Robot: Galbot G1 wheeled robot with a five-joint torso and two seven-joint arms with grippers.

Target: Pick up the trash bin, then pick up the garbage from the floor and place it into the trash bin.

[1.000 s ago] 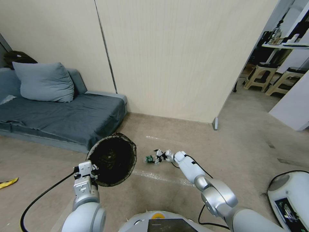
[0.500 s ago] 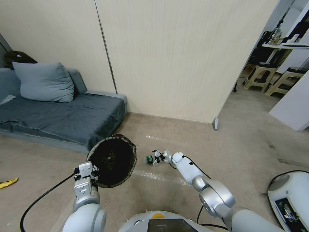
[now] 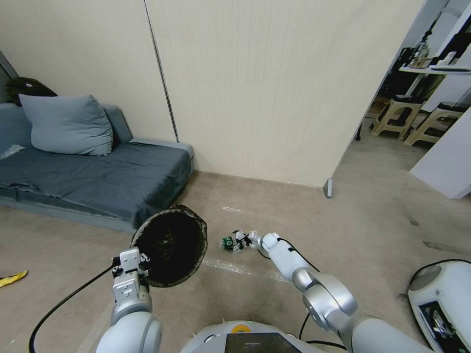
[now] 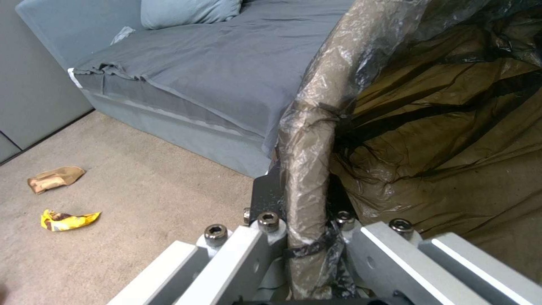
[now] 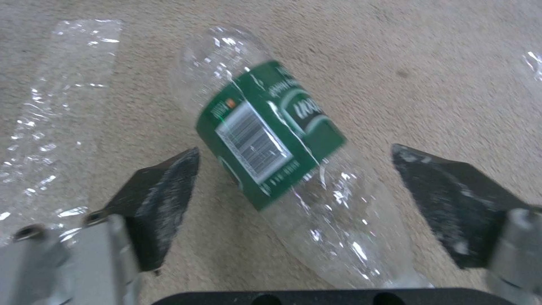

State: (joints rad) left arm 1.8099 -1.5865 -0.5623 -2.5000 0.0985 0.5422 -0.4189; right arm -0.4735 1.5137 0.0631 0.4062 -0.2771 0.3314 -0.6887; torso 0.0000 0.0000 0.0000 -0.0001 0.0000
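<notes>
Bottle [image 5: 277, 156] on beige carpet [image 3: 373, 230]

one trash bin [image 3: 170, 245], one clear bottle [image 5: 277, 144] just beside the bin. two snack packets [image 4: 67, 220] lie farther from it. two grippers, two stools [image 3: 397, 115].

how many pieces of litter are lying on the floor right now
3 that I can tell. A clear bottle lies between the open right gripper's fingers. A yellow packet and a brown paper bag lie beside the sofa. More may be hidden.
</notes>
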